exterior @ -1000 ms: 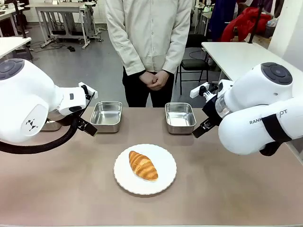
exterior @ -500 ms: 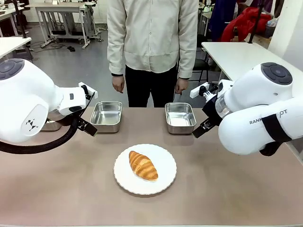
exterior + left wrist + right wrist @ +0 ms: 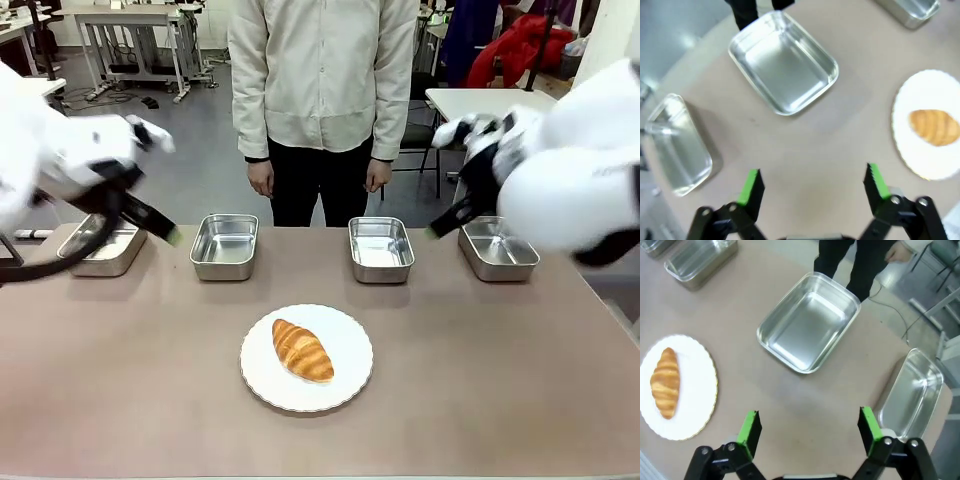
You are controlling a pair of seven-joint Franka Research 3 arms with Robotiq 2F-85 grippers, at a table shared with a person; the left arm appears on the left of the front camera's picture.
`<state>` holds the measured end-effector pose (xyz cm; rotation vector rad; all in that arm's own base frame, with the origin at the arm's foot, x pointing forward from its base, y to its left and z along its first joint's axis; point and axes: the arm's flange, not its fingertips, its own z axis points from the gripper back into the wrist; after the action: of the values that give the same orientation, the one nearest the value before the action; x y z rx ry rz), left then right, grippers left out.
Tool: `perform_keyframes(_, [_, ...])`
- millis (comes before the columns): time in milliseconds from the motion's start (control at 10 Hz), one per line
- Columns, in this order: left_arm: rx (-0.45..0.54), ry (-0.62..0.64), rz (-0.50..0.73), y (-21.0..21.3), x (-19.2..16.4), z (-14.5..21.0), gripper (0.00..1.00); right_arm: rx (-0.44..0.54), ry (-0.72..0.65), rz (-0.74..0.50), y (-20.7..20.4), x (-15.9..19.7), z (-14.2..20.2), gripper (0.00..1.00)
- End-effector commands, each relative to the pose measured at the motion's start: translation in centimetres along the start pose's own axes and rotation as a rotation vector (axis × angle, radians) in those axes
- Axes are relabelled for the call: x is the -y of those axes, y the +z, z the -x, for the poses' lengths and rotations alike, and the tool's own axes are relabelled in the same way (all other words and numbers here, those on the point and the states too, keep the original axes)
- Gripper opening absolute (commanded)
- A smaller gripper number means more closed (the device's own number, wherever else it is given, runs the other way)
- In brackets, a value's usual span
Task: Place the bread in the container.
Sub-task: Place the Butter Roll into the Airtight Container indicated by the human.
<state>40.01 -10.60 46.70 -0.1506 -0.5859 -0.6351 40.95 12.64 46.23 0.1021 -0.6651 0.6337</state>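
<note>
Mid-table, bread (image 3: 302,350) lies apart from left gripper (image 3: 812,176) and right gripper (image 3: 809,416), both open.

Ahead of the left gripper (image 3: 811,172) a tray (image 3: 784,70) is set; to the gripper's right, the bread (image 3: 935,127) is laid on a plate (image 3: 918,165).

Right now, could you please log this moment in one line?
bread: on white plate | steel trays: empty | left gripper: jaws open | right gripper: jaws open
</note>
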Motion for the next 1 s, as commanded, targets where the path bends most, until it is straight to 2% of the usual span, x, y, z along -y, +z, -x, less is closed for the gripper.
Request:
perform_keyframes(0, [-0.015, -0.012, 0.067, 4.4, -6.3, -0.5, 1.0, 0.033, 0.023, -0.115, 3.2, 6.0, -0.9, 1.0])
perform_keyframes(100, [-0.012, -0.038, 0.102, 5.5, -9.7, 0.2, 1.0, 0.04, 0.015, -0.155, 4.5, 9.1, -0.6, 1.0])
perform_keyframes(200, [-0.012, -0.158, 0.227, 6.2, -13.2, 1.0, 1.0, 0.044, 0.051, -0.259, 5.2, 11.5, -0.4, 1.0])
perform_keyframes(300, [0.013, -0.204, 0.298, 6.5, -16.7, 2.3, 1.0, 0.053, 0.025, -0.278, 5.1, 13.6, -0.3, 1.0])
perform_keyframes(400, [0.042, -0.211, 0.311, 6.8, -19.3, 3.5, 1.0, 0.056, 0.015, -0.305, 4.6, 15.3, -0.3, 1.0])
perform_keyframes(500, [0.059, -0.183, 0.286, 7.2, -20.5, 4.4, 1.0, 0.065, 0.037, -0.312, 4.1, 16.3, -0.2, 1.0])
perform_keyframes(600, [0.07, -0.17, 0.261, 7.2, -19.8, 5.2, 1.0, 0.071, 0.056, -0.338, 3.4, 16.0, 0.0, 1.0])
perform_keyframes(700, [0.059, -0.195, 0.269, 7.9, -19.0, 5.3, 1.0, 0.071, 0.017, -0.287, 5.9, 14.9, 0.9, 1.0])
perform_keyframes(900, [0.059, -0.195, 0.269, 7.9, -19.0, 5.3, 1.0, 0.071, 0.017, -0.287, 5.9, 14.9, 0.9, 1.0])
